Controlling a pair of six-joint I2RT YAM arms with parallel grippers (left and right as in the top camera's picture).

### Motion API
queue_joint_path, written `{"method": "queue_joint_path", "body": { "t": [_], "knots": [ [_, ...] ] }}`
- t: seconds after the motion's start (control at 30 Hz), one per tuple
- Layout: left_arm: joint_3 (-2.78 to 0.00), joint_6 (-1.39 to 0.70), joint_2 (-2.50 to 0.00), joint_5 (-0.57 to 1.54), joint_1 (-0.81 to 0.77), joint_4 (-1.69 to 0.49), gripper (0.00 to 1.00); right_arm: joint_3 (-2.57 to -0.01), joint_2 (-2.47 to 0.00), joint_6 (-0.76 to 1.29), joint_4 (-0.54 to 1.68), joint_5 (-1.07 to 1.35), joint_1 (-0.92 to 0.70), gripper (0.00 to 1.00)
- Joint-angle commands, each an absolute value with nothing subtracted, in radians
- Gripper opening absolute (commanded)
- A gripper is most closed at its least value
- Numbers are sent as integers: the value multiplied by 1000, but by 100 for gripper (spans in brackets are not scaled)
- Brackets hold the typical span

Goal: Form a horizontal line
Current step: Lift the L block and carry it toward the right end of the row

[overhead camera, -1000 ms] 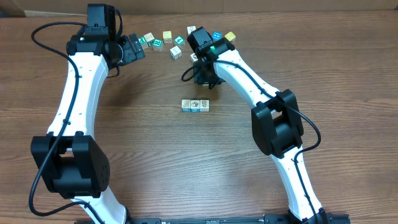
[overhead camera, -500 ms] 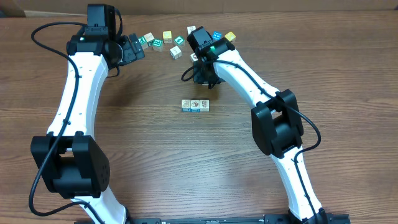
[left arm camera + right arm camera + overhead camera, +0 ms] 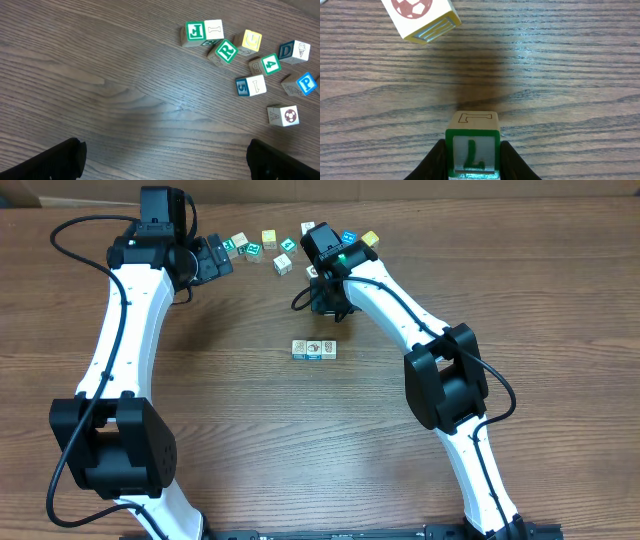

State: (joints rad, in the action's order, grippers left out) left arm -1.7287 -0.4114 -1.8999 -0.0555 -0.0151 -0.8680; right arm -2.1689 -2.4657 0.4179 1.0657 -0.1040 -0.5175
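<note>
- Relation that matters: the three-cube row (image 3: 314, 349) lies on the counter (image 3: 230, 410) toward the robot's base from the right gripper (image 3: 326, 298), near but clearly apart, with bare wood between.
- Row's long axis runs left-right in the overhead view (three white picture faces up, cubes touching side by side). Both ends are free.
- Right jaws are pinching the green L cube (image 3: 471, 145), one finger on each side face, L face toward the wrist camera. Can't tell whether it rests on the counter or is just off it.
- Right gripper sits roughly above the row's right end in the overhead view, so that end looks like the closer slot (judgement only).
- Cube would need its edges square to the row and to touch the end cube.
- Left gripper (image 3: 222, 262) has its jaws spread wide, holding nothing. It is well apart from the row, by the loose cubes (image 3: 262, 242).
- Soccer-ball cube (image 3: 420, 17) lies just beyond the held cube, not touching it.
- Right arm is the nearer one.
</note>
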Motion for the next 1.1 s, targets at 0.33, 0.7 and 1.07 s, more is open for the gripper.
{"method": "queue_joint_path", "body": {
  "t": [0.33,0.7,1.07],
  "knots": [
    [-1737,-403,-1894,-52,-21,-866,100,-2162,-2409,418,1094,-102,-515,14],
    [-1737,-403,-1894,-52,-20,-866,100,-2162,-2237,417,1140,-104,-515,13],
    [-1737,-403,-1894,-52,-21,-867,100,-2162,-2032,417,1324,-103,-463,14]
  ]
}}
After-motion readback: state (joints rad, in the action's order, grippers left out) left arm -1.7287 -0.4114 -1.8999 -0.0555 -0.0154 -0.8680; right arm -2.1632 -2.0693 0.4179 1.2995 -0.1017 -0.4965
